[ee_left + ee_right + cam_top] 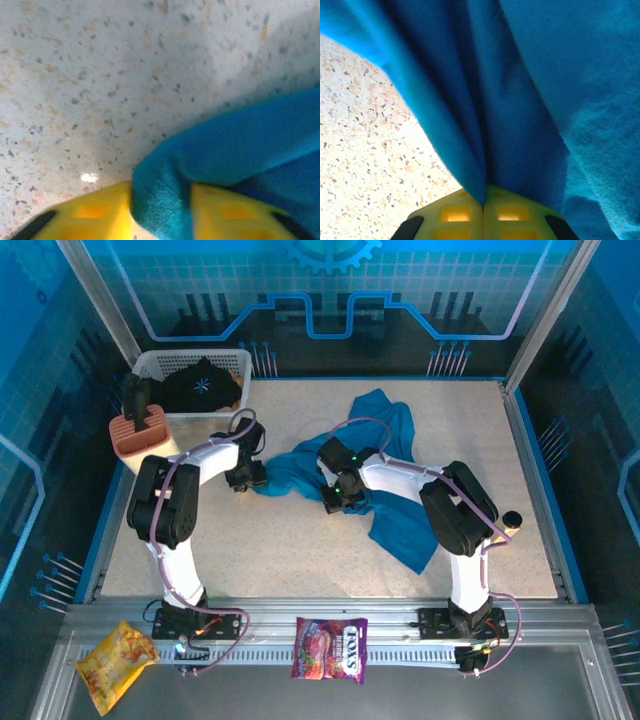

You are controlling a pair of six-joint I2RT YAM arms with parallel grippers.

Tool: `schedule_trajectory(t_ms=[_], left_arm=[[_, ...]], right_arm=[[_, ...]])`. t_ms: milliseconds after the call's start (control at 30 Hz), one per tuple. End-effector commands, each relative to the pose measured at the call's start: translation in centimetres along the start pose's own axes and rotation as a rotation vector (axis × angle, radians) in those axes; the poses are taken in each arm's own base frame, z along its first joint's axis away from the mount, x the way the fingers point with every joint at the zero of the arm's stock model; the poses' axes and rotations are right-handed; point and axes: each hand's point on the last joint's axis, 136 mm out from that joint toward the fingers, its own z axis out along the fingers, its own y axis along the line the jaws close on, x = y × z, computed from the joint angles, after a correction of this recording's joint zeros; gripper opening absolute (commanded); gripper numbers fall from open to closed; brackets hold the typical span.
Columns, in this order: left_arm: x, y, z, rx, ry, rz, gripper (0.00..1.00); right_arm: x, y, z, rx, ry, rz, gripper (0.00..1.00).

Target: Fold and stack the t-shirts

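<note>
Two hands on the teal t-shirt (530, 100): left gripper (162, 202) is still closing on a fold, right gripper (483, 206) clamps tight on a pleat.

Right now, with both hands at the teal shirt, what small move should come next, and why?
Probably close the left hand fully: a fold of the teal t-shirt lies between its fingers, but a firm pinch is not clear. The right hand is shut on the shirt, so both could spread it.
</note>
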Motion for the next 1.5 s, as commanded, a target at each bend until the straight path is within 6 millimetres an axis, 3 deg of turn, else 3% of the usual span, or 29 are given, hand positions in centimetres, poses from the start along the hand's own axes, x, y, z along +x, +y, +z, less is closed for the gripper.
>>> schedule_trajectory(t_ms=[0,33,167,300,533,700,833,900,1000,1100,1200,1333,1467], left_arm=[[-0.3,-0.1,1.6,-0.029,0.013,0.022,0.07],[-0.5,-0.3,1.6,-0.028,0.011,0.026,0.00],[-1.7,-0.4,1.0,-0.036,-0.024,0.035,0.00],[-3.3,-0.4,-0.8,-0.052,-0.074,0.055,0.00],[-5.1,-1.4,-6.3,0.011,-0.150,0.077,0.00],[-6.0,-2.3,-10.4,0.074,-0.209,0.099,0.00],[-7.2,-2.5,-11.4,0.065,-0.240,0.117,0.00],[-7.7,-2.6,-10.9,0.051,-0.238,0.125,0.00],[-7.9,-3.0,-9.4,0.039,-0.207,0.137,0.00],[-6.9,-3.3,-7.8,0.036,-0.160,0.145,0.00],[-5.3,-3.9,-7.9,0.062,-0.141,0.156,0.00],[-3.1,-5.1,-12.0,0.134,-0.170,0.189,0.00],[-0.4,-5.8,-17.9,0.196,-0.212,0.248,0.00]], right_arm=[[-0.1,0.3,-1.2,-0.027,-0.010,0.011,0.00],[-0.1,0.5,-1.5,-0.036,-0.016,0.005,0.00],[0.1,1.5,-3.3,-0.087,-0.037,-0.050,0.00],[1.8,2.8,-6.2,-0.152,-0.041,-0.146,0.00],[5.3,3.1,-12.6,-0.187,-0.087,-0.222,0.00],[3.6,1.5,-15.8,-0.106,-0.181,-0.218,0.00],[-0.3,-1.9,-16.1,0.030,-0.205,-0.159,0.00],[-1.9,-3.9,-15.5,0.100,-0.180,-0.124,0.00],[-2.5,-5.5,-13.7,0.154,-0.120,-0.102,0.00],[-1.3,-5.5,-11.0,0.128,-0.052,-0.082,0.00],[1.1,-4.1,-9.0,0.040,-0.016,-0.083,0.00],[5.0,-0.9,-8.8,-0.132,-0.001,-0.114,0.00],[8.1,1.6,-10.9,-0.236,-0.023,-0.165,0.00]])
